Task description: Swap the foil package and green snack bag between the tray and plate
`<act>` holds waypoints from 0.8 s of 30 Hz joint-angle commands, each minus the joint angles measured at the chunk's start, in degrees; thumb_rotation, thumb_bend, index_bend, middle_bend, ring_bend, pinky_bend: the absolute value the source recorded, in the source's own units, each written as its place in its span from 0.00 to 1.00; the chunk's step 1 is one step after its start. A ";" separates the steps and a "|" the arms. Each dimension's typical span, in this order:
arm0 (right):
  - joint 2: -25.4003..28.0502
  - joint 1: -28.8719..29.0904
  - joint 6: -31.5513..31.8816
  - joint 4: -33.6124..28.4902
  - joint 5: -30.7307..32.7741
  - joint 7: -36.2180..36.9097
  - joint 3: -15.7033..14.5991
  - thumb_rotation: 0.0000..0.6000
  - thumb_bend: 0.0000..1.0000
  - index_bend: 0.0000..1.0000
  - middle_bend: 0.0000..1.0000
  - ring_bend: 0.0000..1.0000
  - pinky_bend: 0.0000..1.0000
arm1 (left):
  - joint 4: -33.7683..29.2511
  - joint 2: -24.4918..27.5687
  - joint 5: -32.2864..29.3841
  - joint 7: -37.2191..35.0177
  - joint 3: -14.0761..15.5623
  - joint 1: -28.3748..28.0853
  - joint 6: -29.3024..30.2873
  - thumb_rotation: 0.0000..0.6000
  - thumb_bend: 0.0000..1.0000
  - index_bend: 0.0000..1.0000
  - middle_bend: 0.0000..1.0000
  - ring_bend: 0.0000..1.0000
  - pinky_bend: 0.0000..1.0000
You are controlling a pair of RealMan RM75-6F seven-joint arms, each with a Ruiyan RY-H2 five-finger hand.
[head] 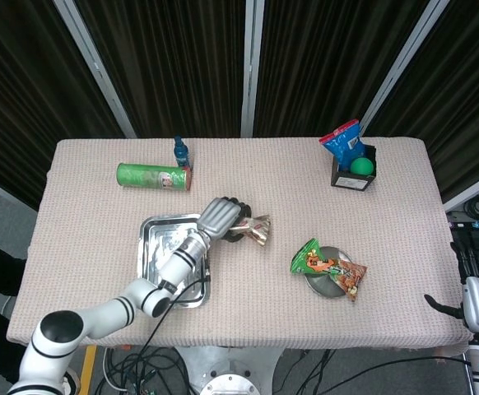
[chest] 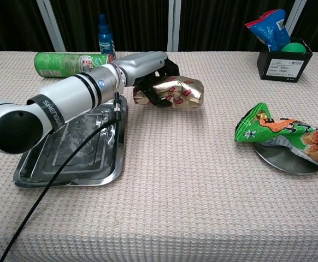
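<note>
The left hand grips the foil package, its dark fingers wrapped over the package's near end. In the chest view the package hangs above the tablecloth, just off the tray's right edge, at about 3 o'clock from it. The tray holds nothing.

The green bag lies across the plate, well apart from the package, at roughly 4 o'clock from it in the head view. The bag overhangs the plate on both sides, and the plate's rim shows beneath it.

At the table's 11 o'clock a chip can lies on its side, with a blue bottle standing just beside its right end. At 1 o'clock a black box holds a blue bag and a green ball.

The right hand sits off the table's right corner at about 4 o'clock, touching nothing. Its fingers are spread.
</note>
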 commanded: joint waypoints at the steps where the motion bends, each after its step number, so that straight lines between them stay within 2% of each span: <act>1: -0.12 0.07 -0.11 0.33 -0.02 0.35 0.04 1.00 0.01 0.00 0.00 0.00 0.00 | 2.42 -0.92 1.79 -5.03 2.17 -0.42 0.20 1.00 0.17 0.15 0.15 0.07 0.18; 5: -0.32 0.37 -0.45 0.52 -0.52 0.36 -0.17 1.00 0.01 0.00 0.00 0.00 0.00 | 2.62 0.09 3.78 -8.80 3.84 1.18 4.31 1.00 0.14 0.10 0.10 0.04 0.15; 9: -0.48 0.88 -0.62 -0.33 -1.29 -0.44 -0.31 1.00 0.01 0.00 0.00 0.00 0.00 | -2.18 4.21 4.48 -7.82 5.40 3.55 6.70 1.00 0.13 0.10 0.10 0.04 0.15; 12: -0.52 1.60 -1.14 -1.67 -2.40 -1.29 -0.70 1.00 0.01 0.00 0.00 0.00 0.00 | -10.13 9.77 3.12 -3.49 6.78 7.80 8.91 1.00 0.13 0.10 0.10 0.04 0.14; 17: -0.30 4.61 -4.65 -5.78 -5.28 -3.78 -1.79 1.00 0.01 0.00 0.00 0.00 0.00 | -25.93 21.40 -1.08 7.44 11.53 17.62 13.50 1.00 0.13 0.10 0.11 0.04 0.13; 20: -0.46 6.80 -7.68 -8.62 -5.54 -5.63 -1.80 1.00 0.01 0.00 0.00 0.00 0.00 | -33.30 27.00 -3.33 11.16 14.17 23.40 17.93 1.00 0.13 0.10 0.11 0.04 0.13; 24: -1.87 9.24 -11.34 -10.91 -3.41 -10.52 -1.01 1.00 0.01 0.00 0.03 0.00 0.00 | -38.29 31.69 -3.66 12.79 16.76 29.03 23.55 1.00 0.13 0.10 0.13 0.04 0.13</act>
